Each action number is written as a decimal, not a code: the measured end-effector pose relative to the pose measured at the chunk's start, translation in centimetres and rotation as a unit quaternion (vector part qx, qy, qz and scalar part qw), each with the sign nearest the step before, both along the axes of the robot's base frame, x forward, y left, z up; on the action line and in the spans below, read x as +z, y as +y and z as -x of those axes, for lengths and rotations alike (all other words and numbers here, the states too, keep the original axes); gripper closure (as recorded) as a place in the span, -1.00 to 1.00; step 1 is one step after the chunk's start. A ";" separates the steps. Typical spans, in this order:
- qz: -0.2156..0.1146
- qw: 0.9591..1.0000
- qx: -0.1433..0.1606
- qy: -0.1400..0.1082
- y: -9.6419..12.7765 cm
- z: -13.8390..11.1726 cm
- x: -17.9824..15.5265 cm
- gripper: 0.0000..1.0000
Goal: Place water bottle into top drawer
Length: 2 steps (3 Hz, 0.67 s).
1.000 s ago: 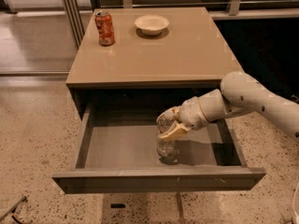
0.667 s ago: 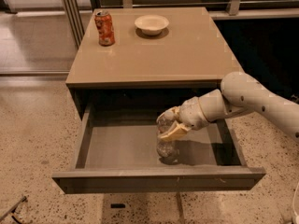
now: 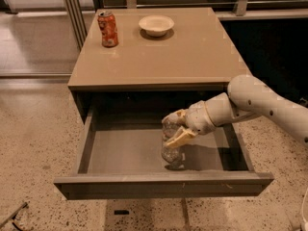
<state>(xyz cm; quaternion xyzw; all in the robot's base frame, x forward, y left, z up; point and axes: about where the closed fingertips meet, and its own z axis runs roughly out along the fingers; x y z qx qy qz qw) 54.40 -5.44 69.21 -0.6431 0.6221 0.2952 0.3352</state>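
Observation:
The top drawer (image 3: 125,150) is pulled out wide under the tan table, its grey floor showing. The clear water bottle (image 3: 171,146) stands upright inside it, right of centre, its base on or just above the drawer floor. My gripper (image 3: 174,129) reaches in from the right on a white arm and its tan fingers (image 3: 182,137) are opening around the bottle's upper part. The bottle's cap is hidden behind the fingers.
An orange-red soda can (image 3: 108,28) and a white bowl (image 3: 156,24) stand at the back of the table top (image 3: 163,57). The drawer's front panel (image 3: 163,185) juts toward me over a speckled floor. A metal frame stands at the back left.

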 end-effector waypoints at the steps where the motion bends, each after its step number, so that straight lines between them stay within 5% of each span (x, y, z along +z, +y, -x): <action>1: 0.000 1.000 0.000 0.000 0.0 0.0 0.0 -1.00; 2: 0.000 1.000 0.000 0.000 0.0 0.0 0.0 -1.00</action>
